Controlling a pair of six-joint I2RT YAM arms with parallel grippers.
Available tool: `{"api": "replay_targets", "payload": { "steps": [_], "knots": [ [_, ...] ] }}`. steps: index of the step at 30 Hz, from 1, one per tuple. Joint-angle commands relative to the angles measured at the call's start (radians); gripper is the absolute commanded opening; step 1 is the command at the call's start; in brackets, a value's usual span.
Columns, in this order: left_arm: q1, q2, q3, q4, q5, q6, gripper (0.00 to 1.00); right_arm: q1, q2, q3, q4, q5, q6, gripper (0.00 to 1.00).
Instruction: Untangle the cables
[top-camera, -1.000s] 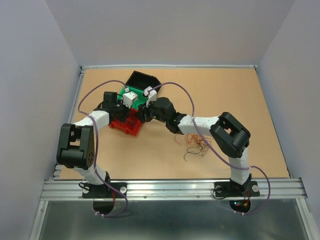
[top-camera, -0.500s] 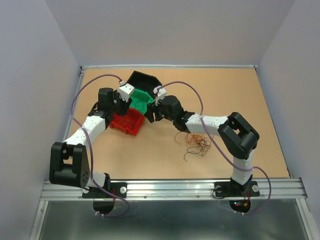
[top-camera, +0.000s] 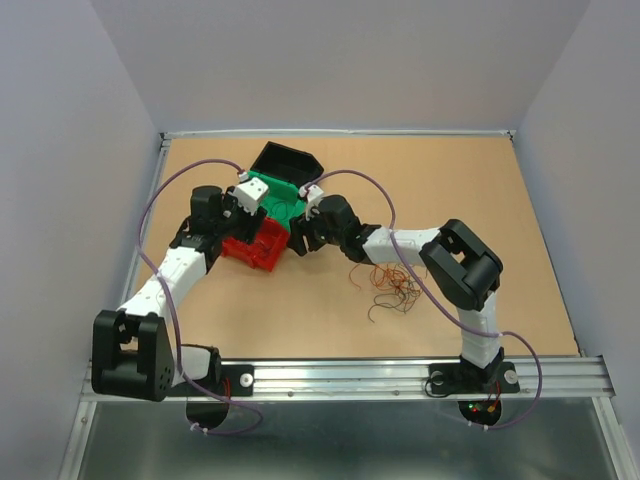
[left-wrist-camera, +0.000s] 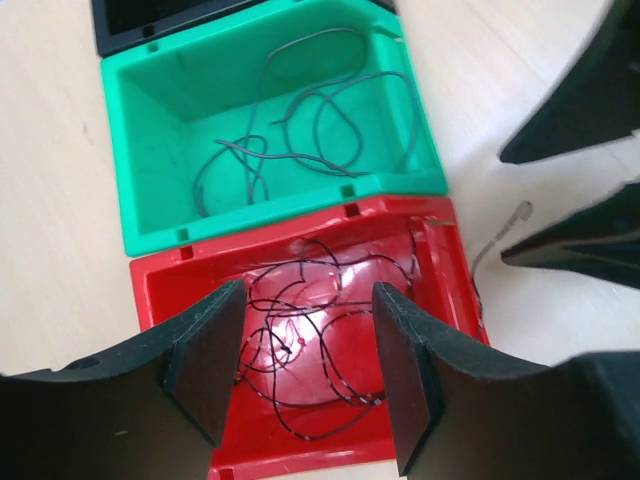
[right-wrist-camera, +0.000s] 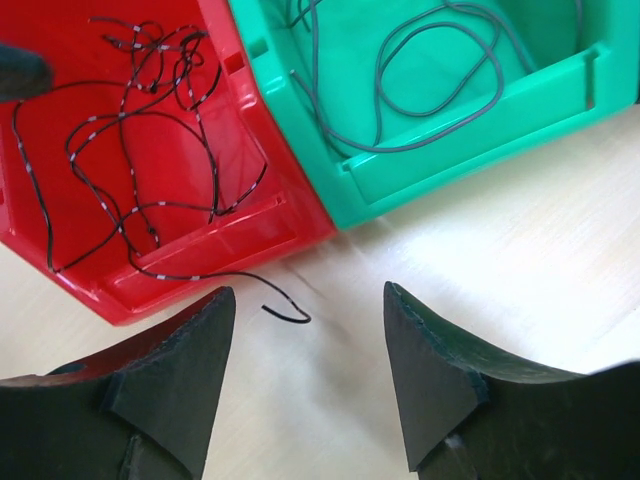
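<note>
The loose cables (top-camera: 392, 284) lie as a wiry red, orange and dark bunch on the table, right of the bins and beside my right forearm. My left gripper (top-camera: 247, 222) (left-wrist-camera: 305, 372) hangs open over the red bin (top-camera: 252, 246) (left-wrist-camera: 300, 330), which holds thin black-and-white wires (left-wrist-camera: 300, 340). My right gripper (top-camera: 300, 238) (right-wrist-camera: 305, 375) is open just above the table at the red bin's corner. One black wire end (right-wrist-camera: 285, 315) trails over the red rim (right-wrist-camera: 200, 265) between its fingers. Grey wires (left-wrist-camera: 300, 130) (right-wrist-camera: 430, 80) lie in the green bin (top-camera: 284, 203).
A black bin (top-camera: 285, 160) stands behind the green one, the three bins touching. My right gripper's fingers (left-wrist-camera: 585, 240) show close on the right in the left wrist view. Grey walls enclose the table; a metal rail (top-camera: 340, 375) runs along the near edge.
My left gripper has opened from shut above the red bin, and the left arm has stretched out higher. The right gripper has shifted slightly toward the red bin's corner.
</note>
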Motion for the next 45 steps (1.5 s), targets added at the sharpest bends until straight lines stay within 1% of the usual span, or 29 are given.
{"api": "replay_targets", "payload": {
  "steps": [1,3,4,6,8,10,14,15,18,20,23,24,27,31,35,38,42,45],
  "knots": [
    [0.004,-0.119,-0.032,-0.015,0.121,0.086,0.66,0.004,-0.063,0.014,-0.003,-0.054,-0.032,0.67],
    [0.004,-0.143,-0.049,-0.022,0.148,0.102,0.68,0.004,-0.069,0.003,-0.01,-0.058,-0.046,0.67],
    [0.004,-0.151,-0.052,-0.03,0.185,0.12,0.69,0.003,-0.068,0.003,-0.011,-0.058,-0.049,0.67],
    [0.004,-0.156,-0.048,-0.059,0.224,0.131,0.69,0.004,-0.053,0.02,-0.019,-0.054,-0.055,0.66],
    [0.004,-0.137,-0.034,-0.074,0.228,0.134,0.68,0.004,-0.03,0.032,-0.022,-0.04,-0.057,0.64],
    [0.004,-0.11,-0.023,-0.099,0.23,0.139,0.64,0.003,-0.019,0.053,-0.022,-0.041,-0.07,0.6],
    [0.004,-0.085,-0.003,-0.117,0.224,0.137,0.57,0.003,0.009,0.078,-0.023,-0.043,-0.081,0.4],
    [0.004,-0.084,-0.001,-0.122,0.227,0.14,0.55,0.004,0.009,0.08,-0.023,-0.05,-0.081,0.28],
    [0.004,-0.071,0.014,-0.145,0.233,0.152,0.5,0.003,0.004,0.084,-0.016,-0.073,-0.08,0.03],
    [0.004,-0.051,0.035,-0.189,0.24,0.165,0.49,0.004,-0.002,0.083,0.009,-0.095,-0.074,0.0],
    [0.017,-0.042,0.051,-0.213,0.241,0.172,0.48,0.004,-0.008,0.096,0.033,-0.097,-0.06,0.0],
    [0.026,-0.044,0.052,-0.21,0.244,0.168,0.51,0.004,-0.009,0.104,0.042,-0.084,-0.043,0.01],
    [0.067,-0.044,0.061,-0.193,0.248,0.136,0.53,0.004,-0.011,0.11,0.104,-0.07,-0.009,0.01],
    [0.107,-0.001,0.077,-0.161,0.205,0.084,0.53,0.016,0.012,0.153,0.162,-0.055,0.025,0.01],
    [0.118,0.09,0.109,-0.156,0.176,0.056,0.53,0.052,0.059,0.221,0.173,-0.047,0.02,0.01],
    [0.13,0.125,0.12,-0.151,0.161,0.041,0.53,0.07,0.124,0.273,0.164,-0.055,0.011,0.0],
    [0.136,0.127,0.118,-0.136,0.158,0.033,0.53,0.081,0.21,0.372,0.075,-0.063,0.003,0.01],
    [0.136,0.113,0.103,-0.108,0.138,0.021,0.53,0.093,0.276,0.392,0.026,-0.057,-0.004,0.01]
  ]
}}
